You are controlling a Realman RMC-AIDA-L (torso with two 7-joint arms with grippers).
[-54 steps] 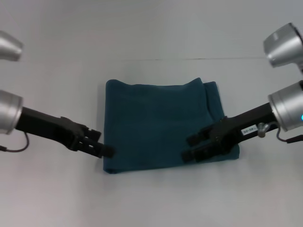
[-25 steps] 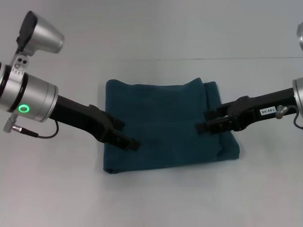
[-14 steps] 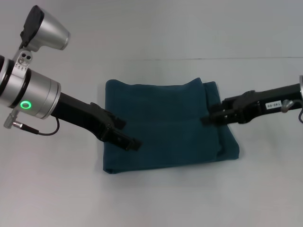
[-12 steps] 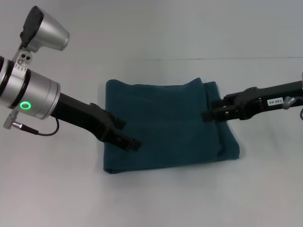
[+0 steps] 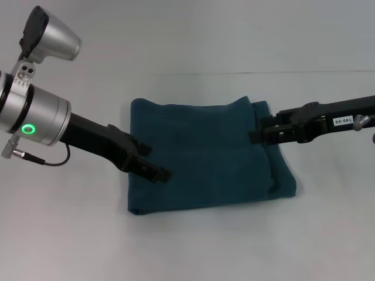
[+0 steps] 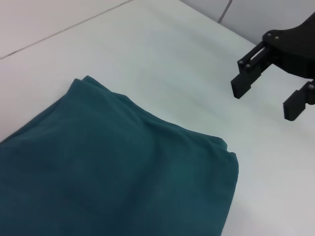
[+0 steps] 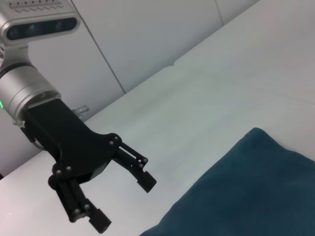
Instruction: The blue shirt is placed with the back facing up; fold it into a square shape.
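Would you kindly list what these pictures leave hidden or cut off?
- Blue shirt, head view: its underside and inner layers are hidden by the fold; no lettering shows.
- Shirt edges near the left claw and right claw, head view: covered by them.
- Left wrist view: the shirt's near part is cut by the picture's edge; that arm's own fingers are absent.

Folded blue shirt (image 5: 208,158) lies centred on the table (image 5: 193,246). Left gripper (image 5: 157,172) over its left edge; right gripper (image 5: 258,136) over its right part, both open-fingered.
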